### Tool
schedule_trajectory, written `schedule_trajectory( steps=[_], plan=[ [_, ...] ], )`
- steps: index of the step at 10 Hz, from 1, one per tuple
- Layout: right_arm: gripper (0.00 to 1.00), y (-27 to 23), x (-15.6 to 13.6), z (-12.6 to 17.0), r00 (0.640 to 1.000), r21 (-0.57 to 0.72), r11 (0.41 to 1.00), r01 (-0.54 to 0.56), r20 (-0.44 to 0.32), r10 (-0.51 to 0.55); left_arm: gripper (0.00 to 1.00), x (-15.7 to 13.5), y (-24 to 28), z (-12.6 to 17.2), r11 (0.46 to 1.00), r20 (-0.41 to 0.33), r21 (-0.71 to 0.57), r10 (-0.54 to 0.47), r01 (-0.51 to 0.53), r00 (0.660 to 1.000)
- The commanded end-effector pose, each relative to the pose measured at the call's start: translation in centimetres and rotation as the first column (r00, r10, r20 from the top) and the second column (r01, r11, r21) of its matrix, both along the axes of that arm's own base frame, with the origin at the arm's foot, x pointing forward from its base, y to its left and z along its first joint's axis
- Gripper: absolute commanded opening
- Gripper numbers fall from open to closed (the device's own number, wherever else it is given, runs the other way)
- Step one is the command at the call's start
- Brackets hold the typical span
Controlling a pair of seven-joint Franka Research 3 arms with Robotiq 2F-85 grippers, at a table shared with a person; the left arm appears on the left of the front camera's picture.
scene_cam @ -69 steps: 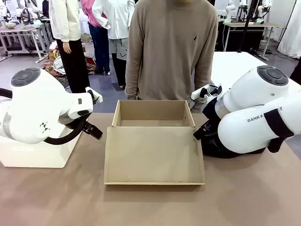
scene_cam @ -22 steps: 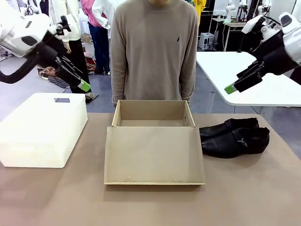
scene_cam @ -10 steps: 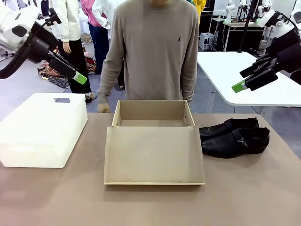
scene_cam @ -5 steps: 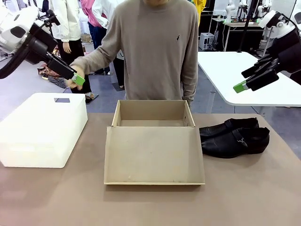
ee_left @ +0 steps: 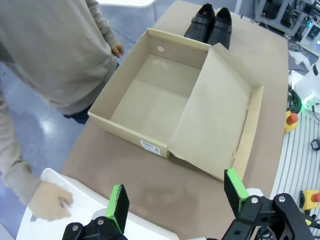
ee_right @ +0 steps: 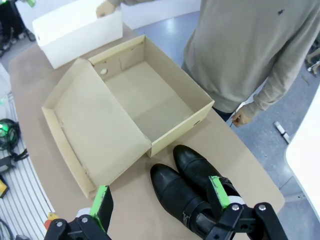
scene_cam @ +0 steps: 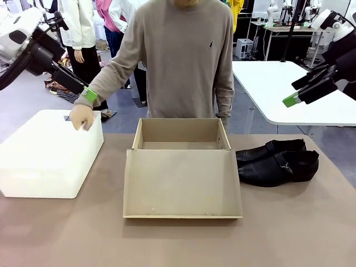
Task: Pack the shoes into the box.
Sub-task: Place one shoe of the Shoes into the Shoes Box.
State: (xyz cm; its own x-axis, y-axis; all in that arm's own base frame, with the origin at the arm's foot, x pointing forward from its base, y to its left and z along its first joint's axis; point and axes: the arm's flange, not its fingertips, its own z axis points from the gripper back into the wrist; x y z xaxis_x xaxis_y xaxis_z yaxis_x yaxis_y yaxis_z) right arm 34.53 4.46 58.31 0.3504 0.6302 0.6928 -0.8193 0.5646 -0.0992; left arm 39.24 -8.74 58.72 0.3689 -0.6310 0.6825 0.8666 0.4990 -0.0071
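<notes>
Pointing toes toward box (scene_cam: pixel 181 186): shoes (scene_cam: pixel 276 165), crosswise

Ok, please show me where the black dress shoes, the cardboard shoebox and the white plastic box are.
black dress shoes (scene_cam: pixel 275 167): front view, upper of the nearer shoe.
cardboard shoebox (scene_cam: pixel 182 183): front view, open lid flap.
white plastic box (scene_cam: pixel 44 144): front view, top face.

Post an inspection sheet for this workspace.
Surface: brown table, dry.
Job's things: box open, empty, lid laid flat; shoes side by side on the table, right of it.
Clutter: white box at left, a person's hand on it.
Grippers: left gripper and right gripper open, empty, raised.
Cables: cables on the floor beside the table.
Surroundings: white table behind, at right.
</notes>
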Motion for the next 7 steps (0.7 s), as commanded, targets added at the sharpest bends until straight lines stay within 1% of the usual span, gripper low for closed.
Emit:
schedule_trajectory(
  steps=[1, 3, 4, 6, 7],
  plan=[
    [1.0, -1.0, 1.3, 1.4, 0.999, -0.104, 0.994, -0.043, 0.002, 0.043, 1.0, 0.0, -0.1, -0.2, 1.0, 0.005, -0.016, 0.012, -0.012, 1.0],
    [1.0, -1.5, 1.8, 2.3, 0.996, -0.193, 0.977, -0.093, -0.014, 0.092, 1.0, 0.0, -0.1, -0.2, 1.0, 0.005, -0.016, 0.012, -0.012, 1.0],
    [1.0, -1.7, 2.0, 2.5, 0.992, -0.272, 0.954, -0.124, -0.024, 0.122, 1.0, 0.0, -0.1, -0.2, 1.0, 0.005, -0.016, 0.012, -0.012, 1.0],
    [1.0, -1.8, 2.1, 2.8, 0.982, -0.405, 0.895, -0.187, -0.068, 0.175, 1.0, 0.0, -0.1, -0.2, 1.0, 0.005, -0.016, 0.012, -0.012, 1.0],
    [1.0, -1.7, 2.2, 2.7, 0.977, -0.429, 0.878, -0.213, -0.089, 0.194, 1.0, 0.0, -0.1, -0.2, 1.0, 0.005, -0.016, 0.012, -0.012, 1.0]
  ],
)
